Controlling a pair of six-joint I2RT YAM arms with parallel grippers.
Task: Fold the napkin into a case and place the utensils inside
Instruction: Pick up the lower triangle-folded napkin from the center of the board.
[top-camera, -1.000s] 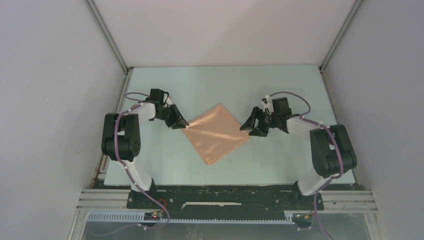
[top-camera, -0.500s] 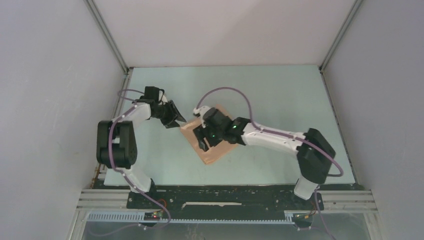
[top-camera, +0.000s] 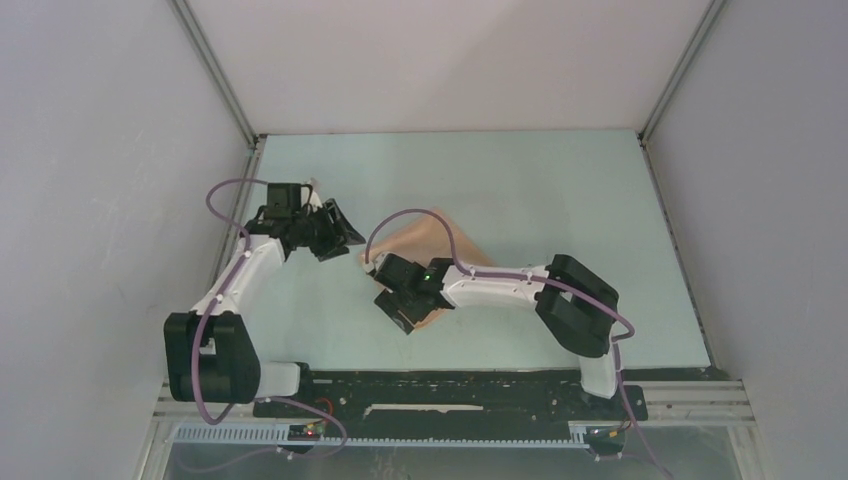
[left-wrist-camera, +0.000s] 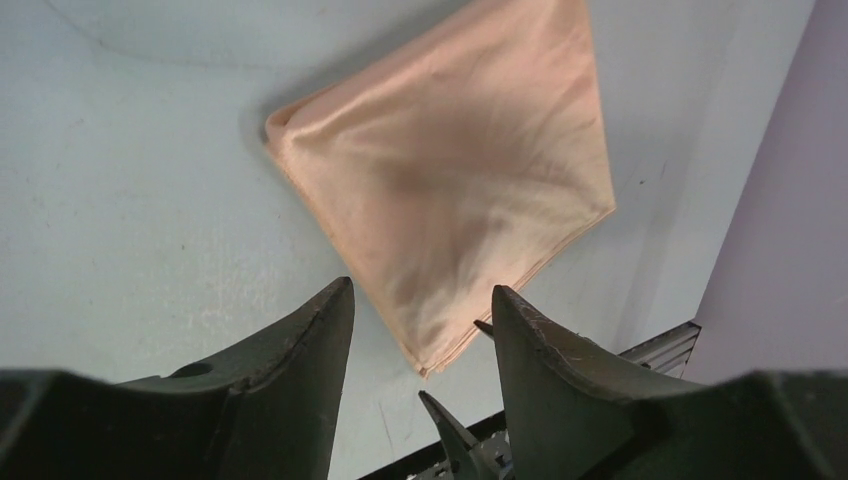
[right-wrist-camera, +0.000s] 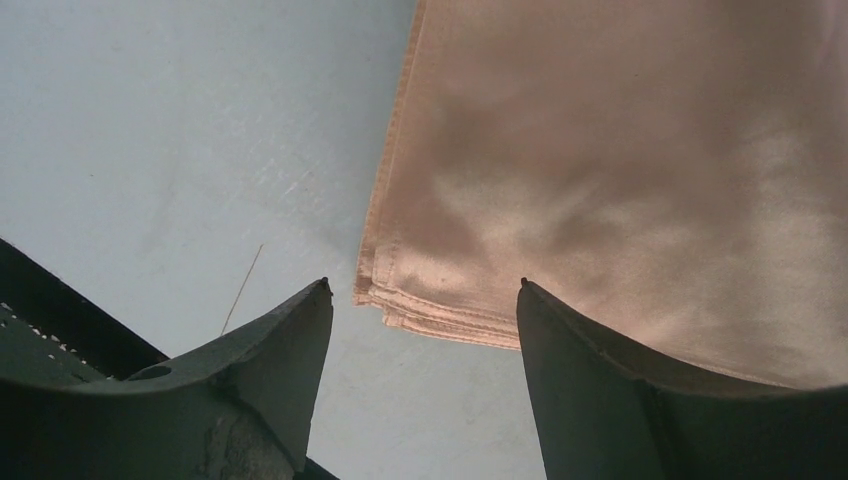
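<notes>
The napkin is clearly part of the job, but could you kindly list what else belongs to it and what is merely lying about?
Job: the napkin; the left gripper and the right gripper, both with fingers open. No utensils in view.
Lying about: a thin pale strand on the table.

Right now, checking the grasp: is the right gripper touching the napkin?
Cannot tell. Right wrist view: the open right gripper frames the napkin corner, but height above it is unclear.

Peach napkin (left-wrist-camera: 450, 170), a diamond on the pale table (left-wrist-camera: 120, 200) — left hand (left-wrist-camera: 421, 287) agape.
</notes>
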